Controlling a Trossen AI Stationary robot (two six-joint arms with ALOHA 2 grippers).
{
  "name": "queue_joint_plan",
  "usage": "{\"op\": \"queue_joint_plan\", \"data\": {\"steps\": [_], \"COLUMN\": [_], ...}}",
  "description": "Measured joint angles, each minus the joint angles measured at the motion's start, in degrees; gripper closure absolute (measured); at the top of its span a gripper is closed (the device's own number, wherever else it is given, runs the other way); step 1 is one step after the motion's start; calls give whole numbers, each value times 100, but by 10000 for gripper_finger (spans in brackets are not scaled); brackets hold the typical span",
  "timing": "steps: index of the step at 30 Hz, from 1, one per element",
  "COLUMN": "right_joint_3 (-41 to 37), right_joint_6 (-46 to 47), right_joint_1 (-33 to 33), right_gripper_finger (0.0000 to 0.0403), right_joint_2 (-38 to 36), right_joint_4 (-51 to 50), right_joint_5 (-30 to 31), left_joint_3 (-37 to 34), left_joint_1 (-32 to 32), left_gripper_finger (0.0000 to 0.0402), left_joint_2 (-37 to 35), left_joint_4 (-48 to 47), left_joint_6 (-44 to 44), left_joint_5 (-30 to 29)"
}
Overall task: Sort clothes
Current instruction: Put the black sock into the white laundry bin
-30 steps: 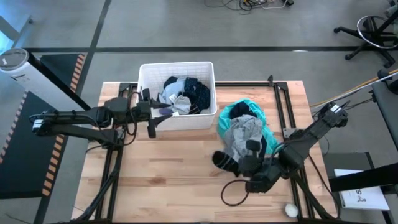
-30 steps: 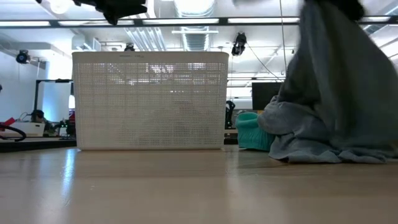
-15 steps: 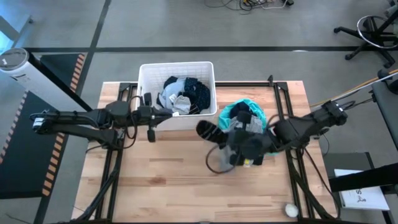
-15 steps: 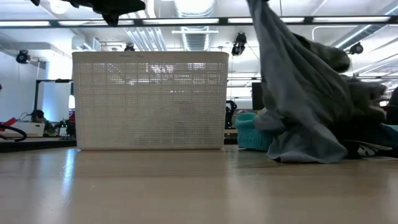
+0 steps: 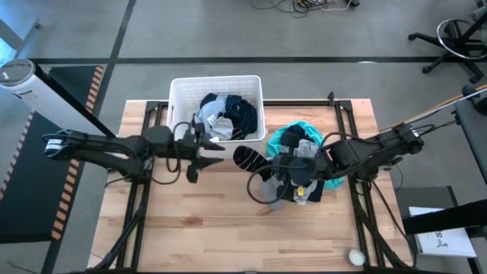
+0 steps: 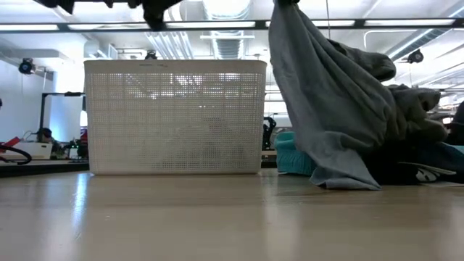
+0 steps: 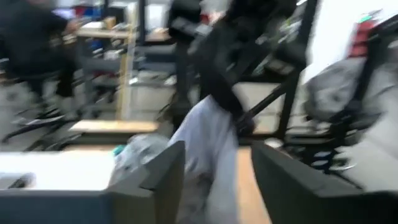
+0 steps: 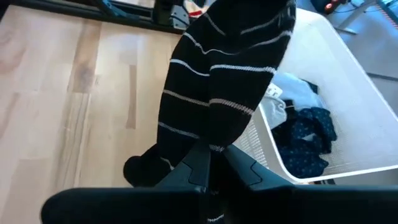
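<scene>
Dangling from the right claw (image 8: 210, 163): black striped garment (image 8: 224, 81).

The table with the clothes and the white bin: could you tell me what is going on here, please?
The right gripper has lifted a grey garment off the pile beside the teal one, with a black striped sock in its jaws, near the bin. The bin already holds navy and pale clothes. The left gripper, jaws open and empty, hovers in front of the bin, facing the right one.
</scene>
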Motion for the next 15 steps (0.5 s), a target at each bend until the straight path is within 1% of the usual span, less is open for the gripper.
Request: {"op": "queue_joint_plan", "data": {"steps": [3, 5, 7, 11, 15], "right_joint_3": [0, 0, 0, 0, 0], "right_joint_6": [-53, -55, -57, -55, -54], "right_joint_1": [0, 0, 0, 0, 0], "right_gripper_finger": [403, 403, 403, 403, 403], "right_joint_2": [4, 7, 11, 11, 11], "right_joint_4": [2, -2, -2, 0, 0], "right_joint_5": [-2, -5, -24, -24, -24], "left_joint_3": [0, 2, 83, 348, 738], "left_joint_1": [-4, -4, 12, 24, 22], "left_gripper_finger": [185, 167, 159, 165, 187], "left_joint_2": [311, 448, 545, 806, 1096], "left_joint_4": [643, 950, 972, 801, 633], "left_joint_6": [-152, -205, -258, -258, -250], "left_joint_5": [522, 617, 582, 380, 375]}}
